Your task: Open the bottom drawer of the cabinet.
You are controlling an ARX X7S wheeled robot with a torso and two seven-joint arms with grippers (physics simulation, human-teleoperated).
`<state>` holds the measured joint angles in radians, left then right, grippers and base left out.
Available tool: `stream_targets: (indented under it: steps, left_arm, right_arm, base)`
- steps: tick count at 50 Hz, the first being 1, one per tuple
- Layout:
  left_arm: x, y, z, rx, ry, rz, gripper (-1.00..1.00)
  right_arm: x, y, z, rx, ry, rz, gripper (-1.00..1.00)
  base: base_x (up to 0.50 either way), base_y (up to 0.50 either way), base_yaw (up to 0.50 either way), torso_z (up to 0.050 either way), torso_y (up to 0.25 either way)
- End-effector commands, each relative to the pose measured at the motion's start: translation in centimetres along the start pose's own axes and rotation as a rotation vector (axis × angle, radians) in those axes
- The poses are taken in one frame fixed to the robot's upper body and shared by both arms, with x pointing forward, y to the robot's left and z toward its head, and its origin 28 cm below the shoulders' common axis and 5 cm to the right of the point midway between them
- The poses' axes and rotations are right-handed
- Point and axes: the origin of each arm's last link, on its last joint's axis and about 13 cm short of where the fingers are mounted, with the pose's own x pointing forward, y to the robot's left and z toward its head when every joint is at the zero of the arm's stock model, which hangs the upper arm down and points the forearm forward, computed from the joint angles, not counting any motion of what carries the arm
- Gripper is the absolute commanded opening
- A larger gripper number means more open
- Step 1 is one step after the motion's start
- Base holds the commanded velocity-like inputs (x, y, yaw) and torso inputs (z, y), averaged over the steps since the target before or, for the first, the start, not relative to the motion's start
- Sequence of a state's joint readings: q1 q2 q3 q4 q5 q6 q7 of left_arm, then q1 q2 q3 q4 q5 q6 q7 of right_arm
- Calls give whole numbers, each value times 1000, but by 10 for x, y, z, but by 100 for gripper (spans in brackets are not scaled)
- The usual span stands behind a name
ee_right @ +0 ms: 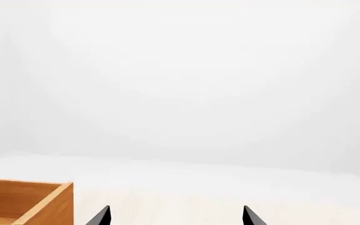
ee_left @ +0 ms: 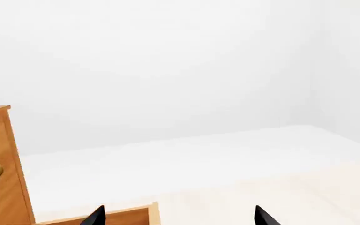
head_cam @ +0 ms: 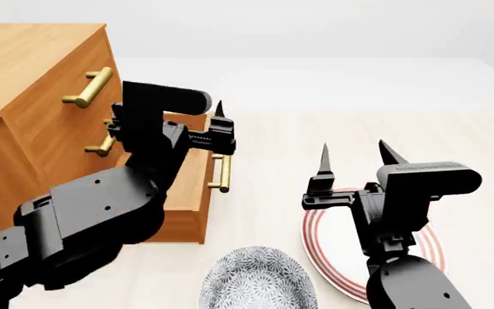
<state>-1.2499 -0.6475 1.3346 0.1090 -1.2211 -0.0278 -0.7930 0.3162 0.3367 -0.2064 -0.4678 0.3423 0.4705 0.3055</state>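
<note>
Projecting well out of the cabinet (head_cam: pixel 33 84), bottom drawer (head_cam: pixel 191 187) is judged approx. fully open. Left gripper (head_cam: pixel 219 129) & right gripper (head_cam: pixel 354 161) are seen spread, empty. Straight withdrawal recommended, handle (head_cam: pixel 224 172) not to be knocked.

Bright, even sim light, soft faint shadows, no glare/blur; bg washed-out white

The bottom drawer (head_cam: pixel 191 193) sticks out, pulled open, from the big orange-brown wooden cabinet (head_cam: pixel 33 96) with brass handles.
</note>
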Motion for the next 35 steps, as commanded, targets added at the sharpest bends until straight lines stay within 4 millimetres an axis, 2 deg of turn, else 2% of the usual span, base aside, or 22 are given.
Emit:
stream_targets:
  steps: [1,6,18,21,23,28,30,35]
  left_arm:
    - [-67,-3,-3,16,-259,53,100]
    - [-68,-4,-7,6,-251,34,100]
    - [-68,-5,-5,20,-273,50,100]
    - [-65,-5,3,32,-307,62,100]
    - [-62,-5,21,58,-376,68,100]
    - [-54,-3,51,114,-476,96,100]
    - [-52,-3,58,113,-491,96,100]
    - [-49,-4,62,133,-512,104,100]
  right_arm:
    - [0,3,33,-57,-161,-12,100]
    - [-1,3,44,-64,-222,-16,100]
    - [-3,4,52,-93,-284,-7,100]
    - [-1,4,62,-107,-329,4,100]
    - [4,5,81,-124,-403,12,100]
    - [7,6,109,-131,-515,30,100]
    - [6,6,118,-126,-561,36,100]
    - [6,7,129,-128,-607,41,100]
  base:
    - [0,0,0,0,0]
    - [0,0,0,0,0]
    - [0,0,0,0,0]
    - [0,0,0,0,0]
    - [0,0,0,0,0]
    - [0,0,0,0,0]
    - [0,0,0,0,0]
    - [0,0,0,0,0]
